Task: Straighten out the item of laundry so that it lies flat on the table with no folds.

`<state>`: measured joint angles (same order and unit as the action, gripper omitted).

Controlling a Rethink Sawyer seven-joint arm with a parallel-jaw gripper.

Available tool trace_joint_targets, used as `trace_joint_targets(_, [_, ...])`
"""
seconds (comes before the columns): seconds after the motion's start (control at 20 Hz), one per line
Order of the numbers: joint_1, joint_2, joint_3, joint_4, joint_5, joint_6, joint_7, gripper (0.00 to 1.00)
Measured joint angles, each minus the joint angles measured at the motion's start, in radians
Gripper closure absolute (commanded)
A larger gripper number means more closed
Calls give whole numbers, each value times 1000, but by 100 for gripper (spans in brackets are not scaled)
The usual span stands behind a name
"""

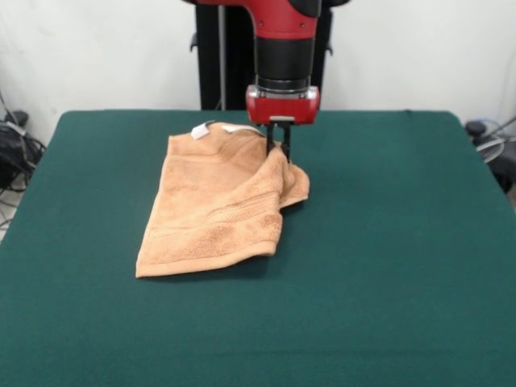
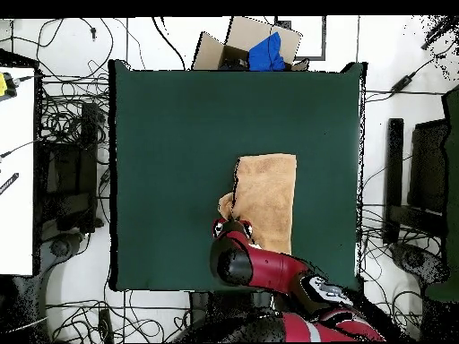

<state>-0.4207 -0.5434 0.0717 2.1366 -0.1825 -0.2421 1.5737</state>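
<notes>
The item of laundry, a light orange-tan towel, lies folded over itself on the green table, with white tags at its far edge. My gripper reaches straight down onto the towel's far right part. Its dark fingers stand close together, shut on a raised ridge of cloth. A small flap hangs out to the right below them. From overhead the towel is a narrow upright rectangle. There the red arm covers the towel's lower left corner and hides the gripper's fingertips.
The towel sits left of centre in the front view, with broad bare green cloth to its right and in front. Cables and a cardboard box with something blue in it lie off the table.
</notes>
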Motion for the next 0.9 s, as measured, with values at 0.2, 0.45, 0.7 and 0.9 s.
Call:
trace_joint_targets(0.2, [7,0,-1,0,0,0,0,0])
trace_joint_targets(0.45, [16,0,-1,-1,0,0,0,100])
trace_joint_targets(0.7, [16,0,-2,-1,0,0,0,100])
trace_joint_targets(0.9, [16,0,-2,-1,0,0,0,100])
